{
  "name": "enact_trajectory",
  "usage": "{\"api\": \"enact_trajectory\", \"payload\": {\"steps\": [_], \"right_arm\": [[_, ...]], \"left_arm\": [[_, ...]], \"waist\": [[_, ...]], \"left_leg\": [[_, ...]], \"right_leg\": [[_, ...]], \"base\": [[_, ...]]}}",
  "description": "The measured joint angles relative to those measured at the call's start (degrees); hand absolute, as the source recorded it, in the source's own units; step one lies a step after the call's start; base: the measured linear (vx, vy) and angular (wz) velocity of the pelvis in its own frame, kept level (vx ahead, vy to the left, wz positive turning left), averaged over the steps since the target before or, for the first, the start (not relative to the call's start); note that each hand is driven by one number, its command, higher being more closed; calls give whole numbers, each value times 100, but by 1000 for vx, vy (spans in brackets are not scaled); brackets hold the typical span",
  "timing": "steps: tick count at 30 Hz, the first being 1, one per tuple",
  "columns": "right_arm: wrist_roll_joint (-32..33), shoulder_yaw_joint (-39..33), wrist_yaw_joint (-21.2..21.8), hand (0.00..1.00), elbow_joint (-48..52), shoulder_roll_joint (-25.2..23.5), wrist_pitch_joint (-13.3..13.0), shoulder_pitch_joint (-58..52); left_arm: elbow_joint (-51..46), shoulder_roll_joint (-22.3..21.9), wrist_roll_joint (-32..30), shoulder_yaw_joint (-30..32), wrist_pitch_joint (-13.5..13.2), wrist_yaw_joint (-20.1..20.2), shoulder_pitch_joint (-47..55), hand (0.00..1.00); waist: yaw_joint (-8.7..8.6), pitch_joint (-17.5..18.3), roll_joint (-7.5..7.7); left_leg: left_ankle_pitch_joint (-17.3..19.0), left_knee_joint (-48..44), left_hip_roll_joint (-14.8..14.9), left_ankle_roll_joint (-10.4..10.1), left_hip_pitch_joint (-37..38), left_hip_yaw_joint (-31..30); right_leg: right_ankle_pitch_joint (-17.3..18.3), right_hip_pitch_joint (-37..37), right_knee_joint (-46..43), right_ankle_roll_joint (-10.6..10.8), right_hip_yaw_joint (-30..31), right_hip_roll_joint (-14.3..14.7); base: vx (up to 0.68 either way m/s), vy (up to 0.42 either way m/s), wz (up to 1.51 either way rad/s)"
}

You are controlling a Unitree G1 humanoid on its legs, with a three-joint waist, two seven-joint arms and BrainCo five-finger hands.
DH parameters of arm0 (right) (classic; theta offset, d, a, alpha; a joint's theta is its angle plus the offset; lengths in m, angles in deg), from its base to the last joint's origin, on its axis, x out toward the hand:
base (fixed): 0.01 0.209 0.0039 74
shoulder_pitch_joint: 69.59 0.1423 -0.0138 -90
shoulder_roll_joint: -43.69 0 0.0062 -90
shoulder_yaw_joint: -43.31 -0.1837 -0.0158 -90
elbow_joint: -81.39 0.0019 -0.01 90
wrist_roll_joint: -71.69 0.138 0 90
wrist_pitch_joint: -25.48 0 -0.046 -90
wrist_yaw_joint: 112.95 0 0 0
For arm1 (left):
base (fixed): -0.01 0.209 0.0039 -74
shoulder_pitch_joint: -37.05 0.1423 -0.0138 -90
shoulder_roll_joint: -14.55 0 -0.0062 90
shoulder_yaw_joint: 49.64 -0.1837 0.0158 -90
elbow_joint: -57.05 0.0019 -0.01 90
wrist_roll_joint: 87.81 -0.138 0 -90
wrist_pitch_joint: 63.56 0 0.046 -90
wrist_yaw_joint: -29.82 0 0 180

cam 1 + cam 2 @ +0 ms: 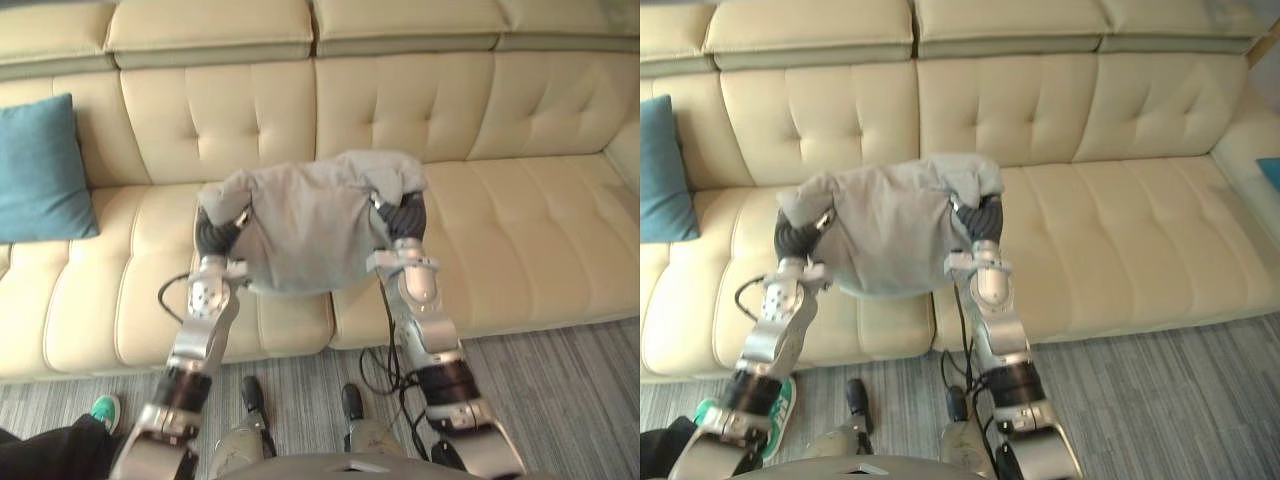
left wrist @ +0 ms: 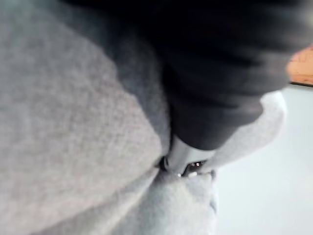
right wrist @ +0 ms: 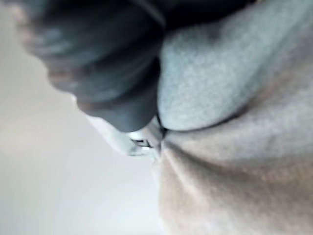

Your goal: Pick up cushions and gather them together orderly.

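A grey cushion (image 1: 300, 225) hangs in the air in front of the cream sofa (image 1: 530, 220), held between both hands. My left hand (image 1: 218, 232) grips its left side and my right hand (image 1: 405, 215) its right side, and the cloth bunches up over both dark covers. In the left wrist view a silver finger (image 2: 186, 159) digs into a fold of the grey cloth (image 2: 73, 122). The right wrist view shows a finger (image 3: 144, 137) doing the same in the cushion (image 3: 234, 98). A teal cushion (image 1: 40, 170) leans against the sofa's backrest at the far left.
The sofa's seat to the right of the grey cushion is bare. A bit of another teal thing (image 1: 1270, 170) shows at the sofa's far right end. A person's dark trouser leg (image 1: 40, 450) and green shoe (image 1: 105, 410) stand on the striped floor at lower left.
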State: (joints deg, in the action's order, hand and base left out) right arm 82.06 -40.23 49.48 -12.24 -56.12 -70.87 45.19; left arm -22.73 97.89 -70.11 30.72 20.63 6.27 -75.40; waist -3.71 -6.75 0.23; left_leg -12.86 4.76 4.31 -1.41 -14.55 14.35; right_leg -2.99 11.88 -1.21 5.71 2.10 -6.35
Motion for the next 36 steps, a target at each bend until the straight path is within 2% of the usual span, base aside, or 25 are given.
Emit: {"api": "enact_trajectory", "payload": {"steps": [2,4,6,8,10,15,18,20,22,24,25,26,28,30,32,33,34,35,36], "right_arm": [[-184,-226,-213,100,-417,228,5,741],[-183,-493,-448,100,-732,391,38,1449],[-182,-704,-682,100,-1021,426,40,2210],[-181,-790,-792,100,-1179,496,40,2667],[-183,-969,-1004,100,-1302,584,38,3345],[-328,-1117,-1310,100,-1309,620,34,3967],[-434,-1125,-1435,100,-1307,647,34,4204],[-505,-1148,-1473,100,-1308,641,36,4222],[-587,-1181,-1554,100,-1308,607,36,4242],[-594,-1216,-1566,100,-1308,557,36,4244],[-593,-1235,-1603,100,-1308,549,35,4265],[-591,-1280,-1648,0,-1305,551,30,4334],[-578,-1373,-1693,0,-1289,557,15,4437],[-578,-1418,-1792,0,-1166,591,-67,4453],[-579,-1447,-1800,0,-1039,666,-107,4467],[-572,-1449,-1794,0,-1035,704,-114,4530],[-549,-1433,-1780,0,-1038,734,-116,4575],[-531,-1450,-1780,0,-1041,755,-126,4574],[-436,-1467,-1780,0,-1064,825,-132,4578]], "left_arm": [[234,156,0,-80,-2,-146,-719,100],[443,270,-2,-169,-33,-225,-1447,100],[780,453,-3,-159,-111,-313,-2235,100],[1047,544,-27,-147,-118,-379,-2752,100],[1345,627,-108,-124,-122,-495,-3509,100],[1510,652,-109,11,-123,-612,-4203,100],[1586,654,-104,68,-130,-627,-4574,100],[1586,647,-96,67,-130,-619,-4652,100],[1586,633,-55,55,-132,-603,-4699,100],[1586,623,10,54,-132,-607,-4712,100],[1586,607,19,55,-132,-613,-4770,0],[1586,585,22,57,-155,-620,-4896,0],[1585,550,25,65,-184,-628,-5087,0],[1583,488,69,98,-317,-626,-5242,0],[1585,388,149,168,-378,-620,-5287,0],[1590,367,286,236,-422,-603,-5284,0],[1660,373,432,331,-443,-575,-5286,0],[1695,380,475,351,-450,-560,-5294,0],[1761,365,473,343,-450,-490,-5306,0]], "waist": [[15,-280,-78],[50,-411,-179],[59,-719,-203],[68,-793,-221],[76,-1016,-234],[144,-1226,-302],[184,-1443,-343],[191,-1461,-341],[195,-1524,-340],[204,-1524,-339],[211,-1526,-340],[212,-1527,-342],[221,-1530,-347],[200,-1533,-353],[186,-1535,-345],[206,-1536,-347],[281,-1553,-399],[251,-1554,-398],[220,-1554,-398]], "left_leg": [[-89,-11,14,20,-150,-108],[-172,-12,40,-2,-462,-207],[-241,-12,62,-27,-619,-231],[-288,-12,65,-44,-822,-245],[-376,-13,83,-57,-1095,-283],[-474,-13,80,-79,-1520,-294],[-575,-13,80,-101,-1751,-343],[-673,-13,77,-235,-1915,-450],[-850,-13,59,-480,-2081,-518],[-920,-12,64,-573,-2200,-531],[-939,-12,81,-568,-2286,-534],[-938,-12,100,-568,-2418,-540],[-834,-10,129,-647,-2587,-534],[-416,23,188,-605,-2805,-397],[-71,-15,191,-757,-2881,-49],[-156,-13,205,-638,-2879,176],[-692,-15,298,-421,-2851,187],[-708,-15,268,-248,-2873,162],[-710,-15,228,-246,-2895,125]], "right_leg": [[-62,104,-41,52,-100,20],[-67,436,-205,59,-190,51],[-68,654,-366,71,-200,71],[-73,898,-455,79,-204,73],[-84,1227,-601,95,-202,74],[-29,1774,-855,142,-182,67],[163,2165,-1252,145,-219,46],[227,2382,-1403,118,-271,11],[276,2588,-1556,90,-291,-41],[325,2733,-1640,58,-305,-47],[353,2855,-1715,43,-312,-36],[385,3049,-1831,32,-327,-25],[388,3269,-1920,33,-358,-2],[339,3491,-1952,30,-407,-19],[212,3499,-1756,44,-444,-154],[158,3485,-1635,62,-440,-177],[168,3483,-1653,82,-417,-73],[170,3483,-1657,82,-431,-91],[180,3481,-1679,90,-475,-139]], "base": [[-76,-6,24],[-105,-19,21],[-121,-30,4],[-86,-32,0],[-82,-36,2],[-10,-27,-1],[23,-72,9],[26,-77,13],[31,-84,13],[16,-70,5],[6,-61,-2],[1,-60,-3],[-15,-34,-6],[-13,-4,5],[0,18,24],[18,1,-10],[18,-17,-23],[27,-19,-12],[29,3,23]]}}
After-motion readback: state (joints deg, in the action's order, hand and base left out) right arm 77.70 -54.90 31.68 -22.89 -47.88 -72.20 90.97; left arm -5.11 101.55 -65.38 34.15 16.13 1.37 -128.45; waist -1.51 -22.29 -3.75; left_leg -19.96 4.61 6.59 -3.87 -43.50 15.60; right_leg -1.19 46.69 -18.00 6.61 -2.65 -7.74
